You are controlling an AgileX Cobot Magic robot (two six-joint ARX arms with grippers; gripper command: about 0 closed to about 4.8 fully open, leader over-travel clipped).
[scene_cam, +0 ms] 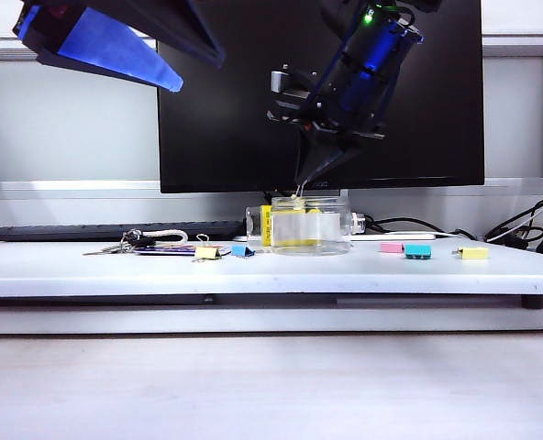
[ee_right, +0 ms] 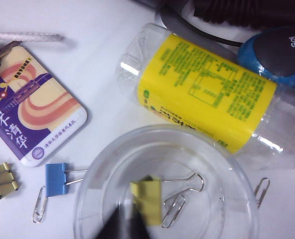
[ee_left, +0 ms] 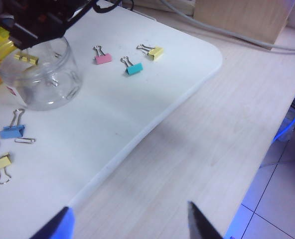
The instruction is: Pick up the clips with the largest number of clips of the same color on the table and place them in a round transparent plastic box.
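White table (scene_cam: 88, 266) in front of a dark monitor (scene_cam: 235, 119), cables trailing behind. Landmark: the box (scene_cam: 310, 225), a clear round jar mid-table.

Right gripper (scene_cam: 301, 188) hangs right over the box mouth, tips pointing down into it. A yellow clip (ee_right: 146, 199) sits at its blurred tips — jaws look nearly closed, but I can't tell whether they grip the clip or have just let go. Placed there, I judge, so the clip drops straight inside rather than bouncing off the rim.

Left gripper (ee_left: 130, 224) is parked high and well off the box, jaws wide apart, holding nothing — probably kept clear of the working arm.

Other yellow clips: one (scene_cam: 207, 252) left of the box near the blue clip (scene_cam: 243, 250), another (scene_cam: 474, 252) far right of it, past the pink clip (scene_cam: 392, 247) and teal clip (scene_cam: 417, 250). Both on the table, so two left to move.

View differences: the right wrist view best shows the box interior, with wire paper clips (ee_right: 172, 209) at the bottom, plus a yellow-labelled bottle (ee_right: 207, 94) lying just behind the box and a purple card (ee_right: 33, 114). The left wrist view shows the right-hand group's layout from above. The exterior view shows how the arms stand.
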